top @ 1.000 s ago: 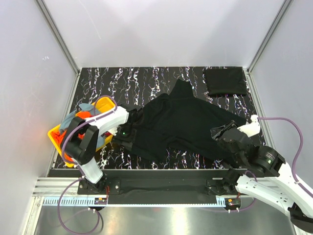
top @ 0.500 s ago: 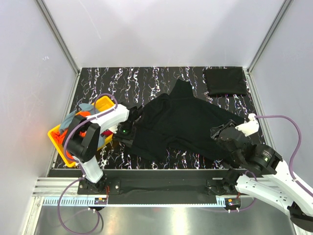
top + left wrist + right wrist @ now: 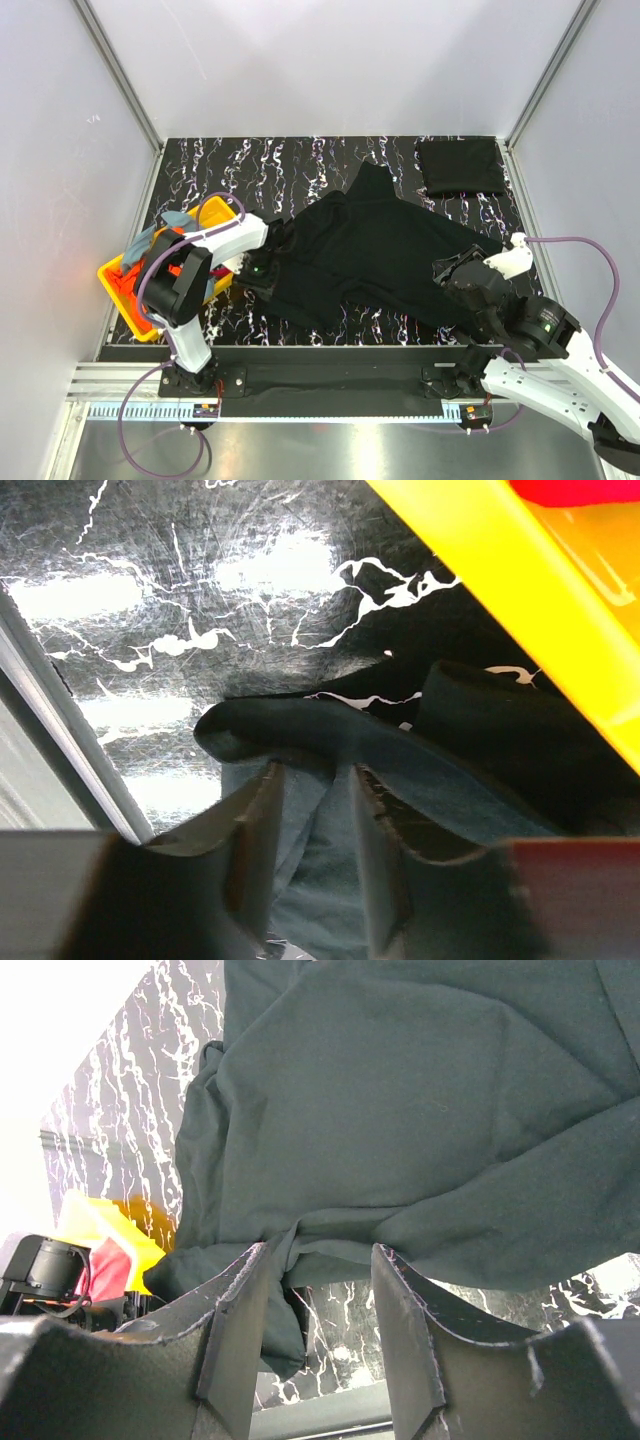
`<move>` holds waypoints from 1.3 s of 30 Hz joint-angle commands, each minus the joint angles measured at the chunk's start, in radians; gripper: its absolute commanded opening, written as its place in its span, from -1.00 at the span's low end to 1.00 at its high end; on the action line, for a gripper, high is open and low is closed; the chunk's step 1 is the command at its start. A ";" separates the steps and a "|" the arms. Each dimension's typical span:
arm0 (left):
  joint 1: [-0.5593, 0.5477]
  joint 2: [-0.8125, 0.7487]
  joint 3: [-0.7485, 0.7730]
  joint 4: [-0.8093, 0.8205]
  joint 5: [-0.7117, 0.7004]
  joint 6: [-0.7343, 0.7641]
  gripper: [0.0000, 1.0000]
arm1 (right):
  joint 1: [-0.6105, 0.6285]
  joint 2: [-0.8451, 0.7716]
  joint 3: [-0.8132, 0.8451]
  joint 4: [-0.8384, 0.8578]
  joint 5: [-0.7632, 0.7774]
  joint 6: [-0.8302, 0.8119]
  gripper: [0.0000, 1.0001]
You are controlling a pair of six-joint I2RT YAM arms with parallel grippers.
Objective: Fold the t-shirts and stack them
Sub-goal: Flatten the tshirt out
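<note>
A black t-shirt (image 3: 385, 245) lies spread and rumpled across the middle of the dark marbled table (image 3: 260, 165). My left gripper (image 3: 257, 268) is at the shirt's left edge, beside the yellow basket (image 3: 215, 212). In the left wrist view the gripper (image 3: 317, 775) is closing on a bunched fold of the shirt (image 3: 470, 780). My right gripper (image 3: 447, 270) is well above the right part of the shirt. In the right wrist view it (image 3: 318, 1252) is open, with the hem of the shirt (image 3: 400, 1090) well beyond its fingertips. A folded black shirt (image 3: 460, 165) lies at the back right corner.
The yellow basket holds orange, red and grey-blue clothes (image 3: 160, 240) and hangs over the table's left edge. Its rim is close to my left fingers (image 3: 500, 590). Grey walls enclose the table on three sides. A metal rail (image 3: 330, 352) runs along the near edge.
My left arm has shifted slightly toward the shirt while its gripper stays at the shirt's left edge. My right gripper has barely moved. The shirt lies as before.
</note>
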 commanded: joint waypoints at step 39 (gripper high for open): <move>-0.066 -0.590 0.152 0.291 -0.614 0.658 -1.00 | -0.582 0.753 -0.139 0.608 -0.391 -0.160 0.03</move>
